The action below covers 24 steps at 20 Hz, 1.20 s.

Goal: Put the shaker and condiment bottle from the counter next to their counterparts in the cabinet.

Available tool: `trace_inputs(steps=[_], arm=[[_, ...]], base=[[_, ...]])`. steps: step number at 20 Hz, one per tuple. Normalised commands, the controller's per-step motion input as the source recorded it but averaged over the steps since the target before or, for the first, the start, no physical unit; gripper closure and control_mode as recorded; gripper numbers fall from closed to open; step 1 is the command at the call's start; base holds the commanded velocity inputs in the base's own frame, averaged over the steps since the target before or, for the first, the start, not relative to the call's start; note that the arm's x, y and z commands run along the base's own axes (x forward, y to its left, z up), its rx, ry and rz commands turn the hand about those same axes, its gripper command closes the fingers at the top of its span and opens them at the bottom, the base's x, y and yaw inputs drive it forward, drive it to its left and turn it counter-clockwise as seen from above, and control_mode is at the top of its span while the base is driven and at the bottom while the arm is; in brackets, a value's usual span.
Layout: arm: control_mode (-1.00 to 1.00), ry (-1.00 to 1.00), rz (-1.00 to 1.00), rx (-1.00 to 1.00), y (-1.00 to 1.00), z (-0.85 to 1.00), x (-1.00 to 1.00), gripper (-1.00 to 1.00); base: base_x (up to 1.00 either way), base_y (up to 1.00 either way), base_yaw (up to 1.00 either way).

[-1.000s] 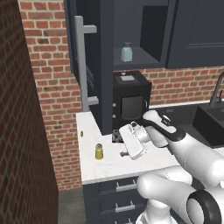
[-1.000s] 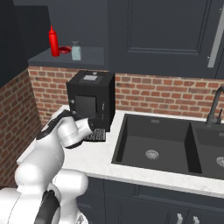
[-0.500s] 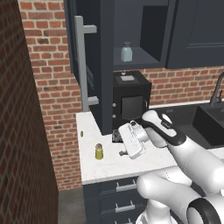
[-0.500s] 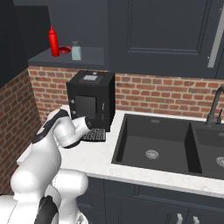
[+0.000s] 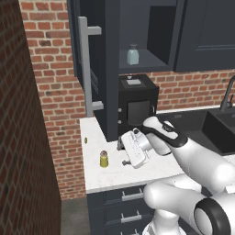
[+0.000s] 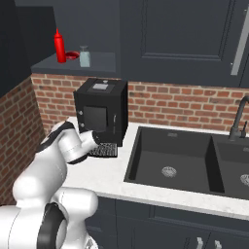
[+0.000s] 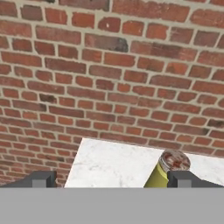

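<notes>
The shaker stands upright on the white bench, left of centre in the left base view and apart from everything else on the slab. The end effector hangs just to its right, turned sideways toward it, with its fingers spread wide and nothing between them. In the hand view the shaker sits at the lower right, partly behind the right fingertip, so it looks off-centre to the grasp line.

The step in hand appears to be the reach for the shaker. To do it well, the hand should probably shift so the jar sits squarely between the two tips, then close on the yellow body below the cap. A touch from one finger alone could tip or push so small a jar.

The condiment bottle already stands on the cabinet shelf in the upper left of the right base view, near the pale counterpart jar. Below the shelf sits a black boxy appliance; a dark sink lies to the right. Brick wall backs the bench.
</notes>
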Motion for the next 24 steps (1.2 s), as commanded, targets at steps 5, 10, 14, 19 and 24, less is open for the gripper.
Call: trace_inputs(steps=[5,10,14,19,24], arm=[[-1.00,0.00,0.00,0.00,0.00,0.00,0.00,-1.00],[-1.00,-0.04,0.00,0.01,0.07,-0.40,0.10,-1.00],[-1.00,-0.05,0.00,0.02,0.07,-0.41,0.09,-1.00],[-1.00,-0.02,-0.02,0.01,0.08,-0.19,0.06,-1.00],[-1.00,0.00,-0.01,0.00,0.03,0.00,0.04,-1.00]], base=[[0.00,0.00,0.00],[0.00,0.00,0.00],[0.00,0.00,0.00],[0.00,0.00,0.00],[0.00,0.00,0.00]])
